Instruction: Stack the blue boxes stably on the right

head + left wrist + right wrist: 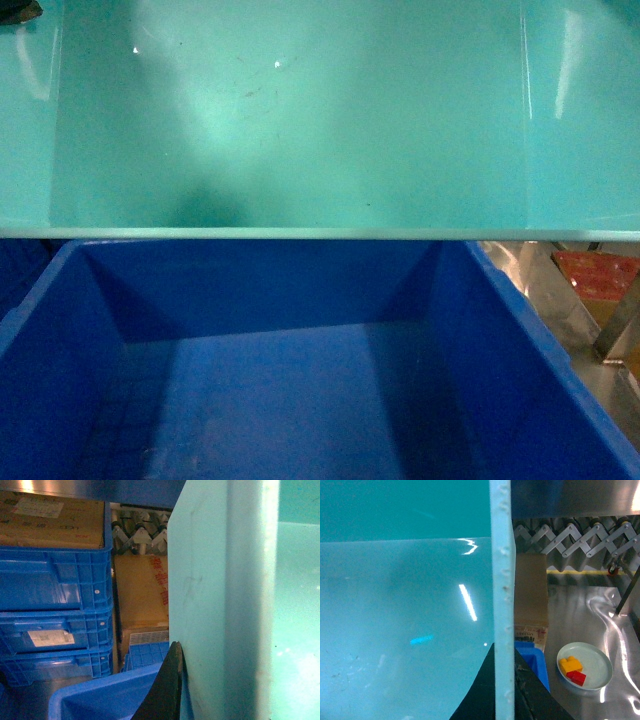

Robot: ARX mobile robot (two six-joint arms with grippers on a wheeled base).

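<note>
In the head view neither arm shows. The light turquoise tub (pixel 300 120) fills the upper half, tipped so its smooth, faintly scratched inside faces the camera, its lower rim running level across the middle. Directly beneath it sits the dark blue tub (pixel 300 380), open-topped, deeper, with sloping walls and an empty floor. At the right edge a strip of metal table (pixel 560 330) shows.

In the left wrist view the left gripper (pixel 172 685) shows as one dark finger pressed flat against the outer face of the turquoise tub's end wall; the wall's rim stands upright through the picture with the tub's inside to its right. The other finger is hidden, but the gripper clamps the wall. The dark blue tub's rim lies below. Behind stand ribbed blue crates (pixel 55 615) and a cardboard carton (pixel 142 595).

In the right wrist view the right gripper (pixel 504 690) straddles the turquoise tub's opposite wall, a dark finger on each face, closed on the rim. To the right, on the table, lie a plate (pixel 585 666) holding yellow and red blocks (pixel 572 670).
</note>
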